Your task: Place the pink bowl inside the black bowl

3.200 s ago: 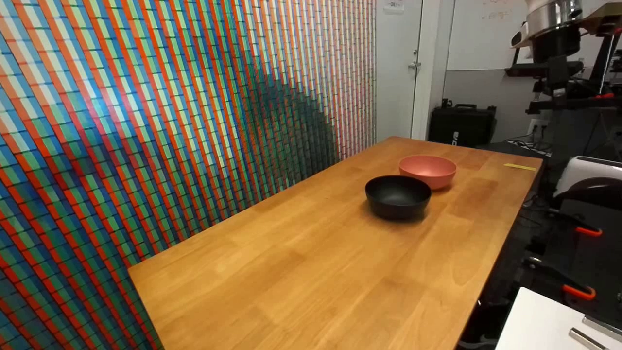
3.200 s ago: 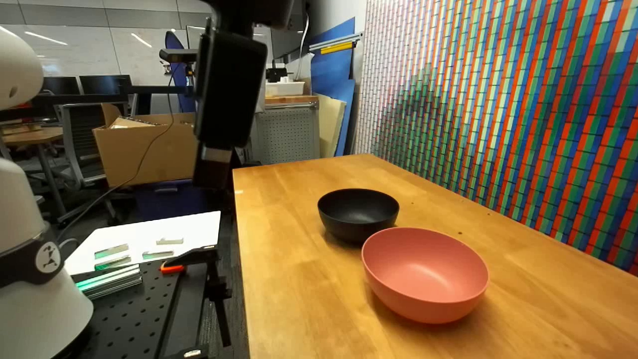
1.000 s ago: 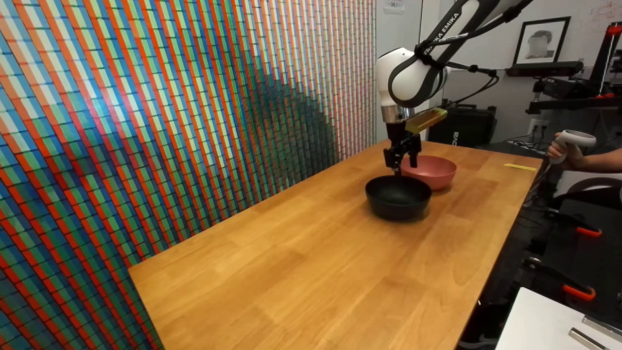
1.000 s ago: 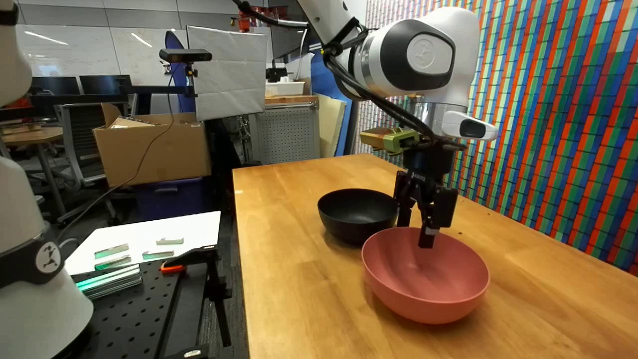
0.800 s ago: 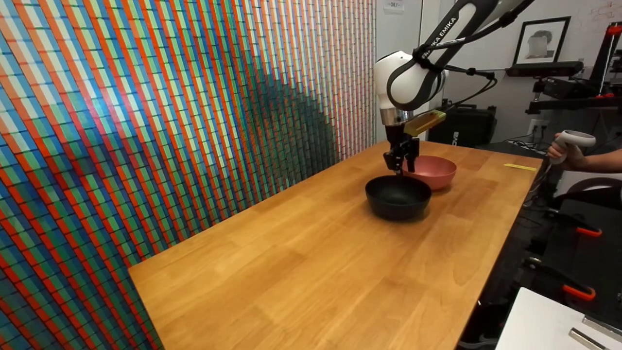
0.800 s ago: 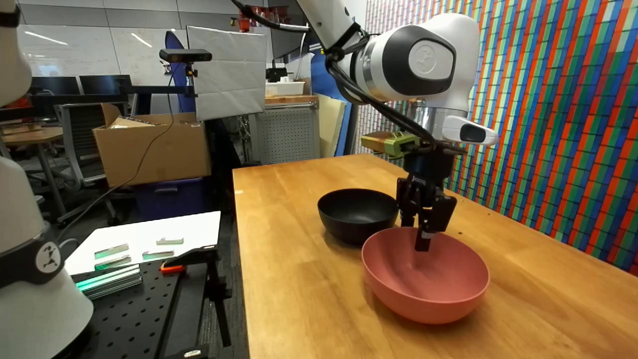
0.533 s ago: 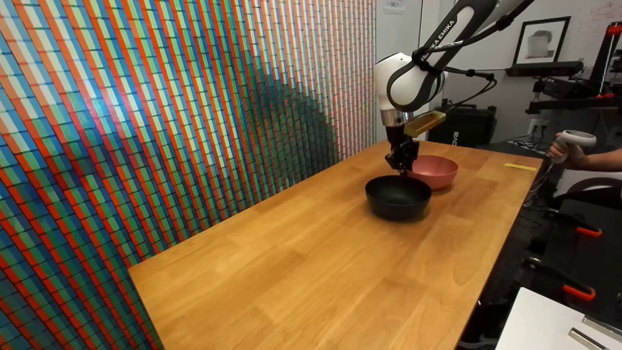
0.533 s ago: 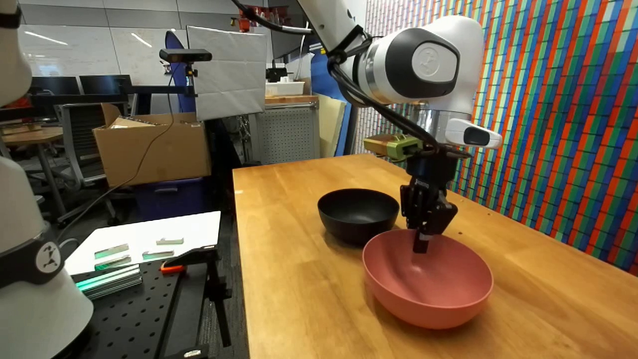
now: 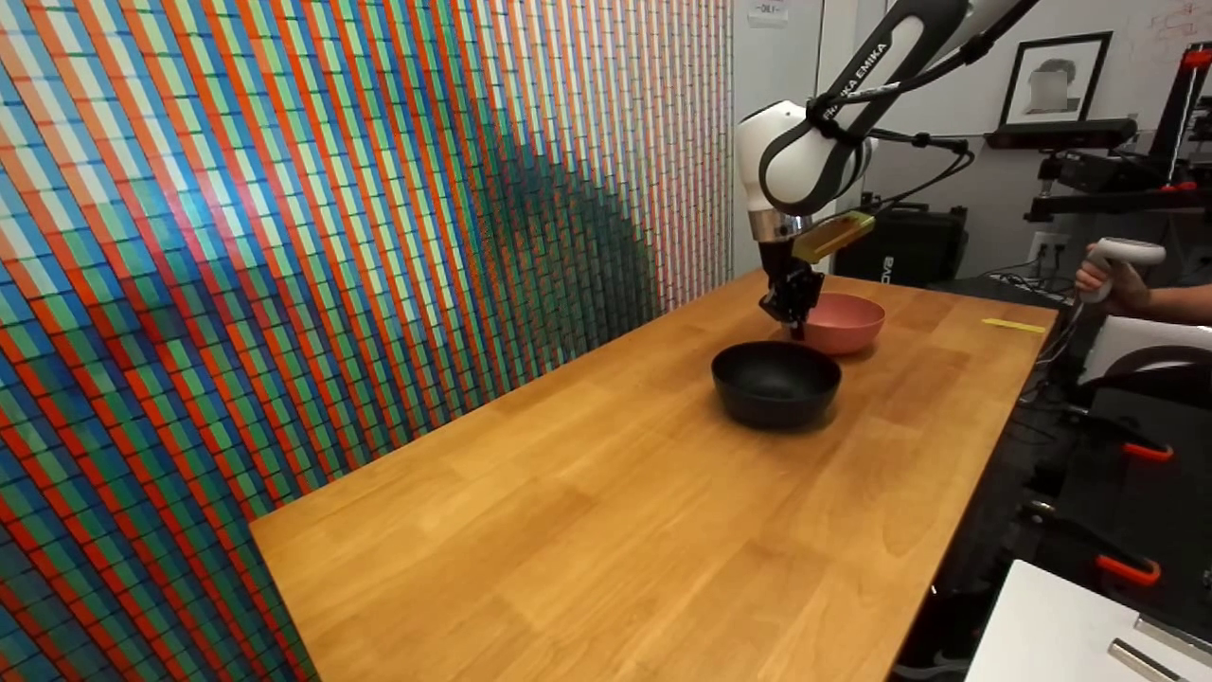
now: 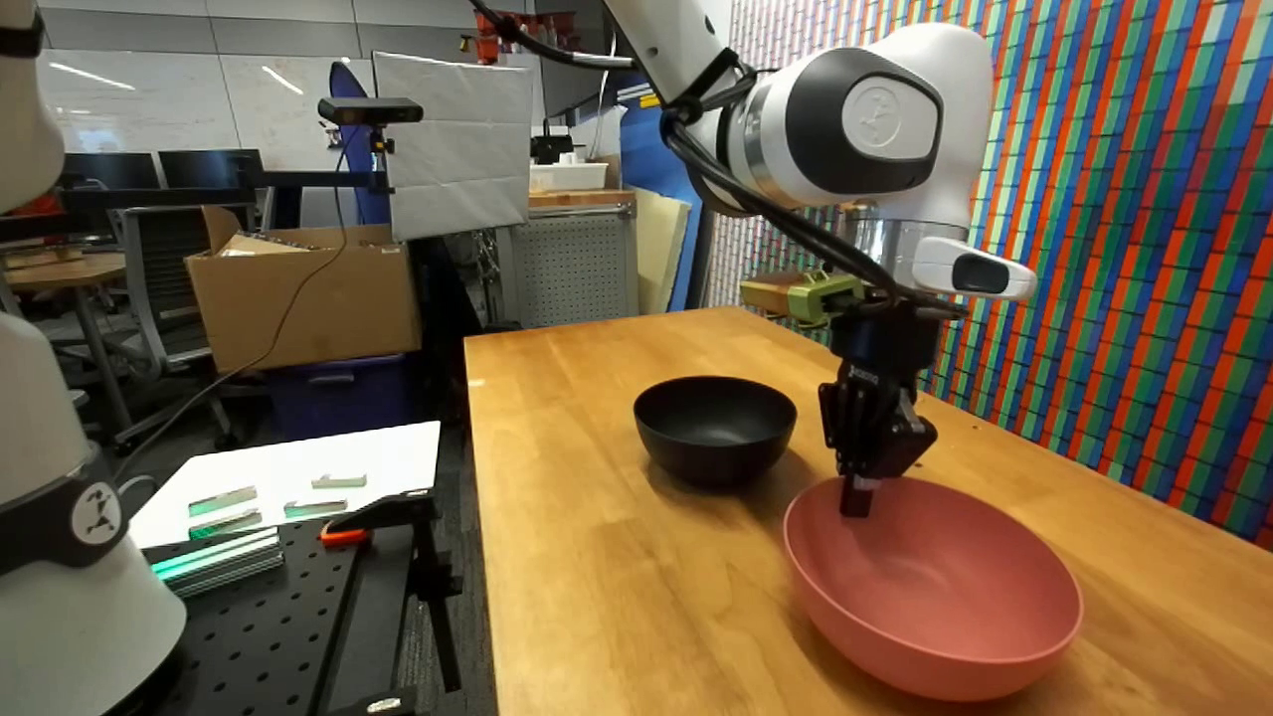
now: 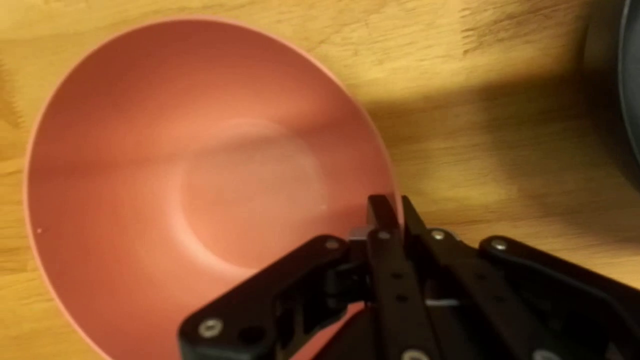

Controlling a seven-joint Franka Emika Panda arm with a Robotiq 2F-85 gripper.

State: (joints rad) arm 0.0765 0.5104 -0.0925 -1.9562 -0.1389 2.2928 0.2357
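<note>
That pincer (image 11: 394, 204) has the pink bowl (image 10: 935, 597) pinched at its rim, 1 jaw in, 1 out; smooth, matte, round, mouth approx. up. Black bowl (image 10: 714, 433), also round w/ smooth sides, stands nearby, pincer's opp. side, on wood-grain table (image 10: 617, 567).

The arm (image 10: 861, 124) reaches in from above, its tool (image 11: 394, 206) pointing down, pinched to a narrow gap.
</note>
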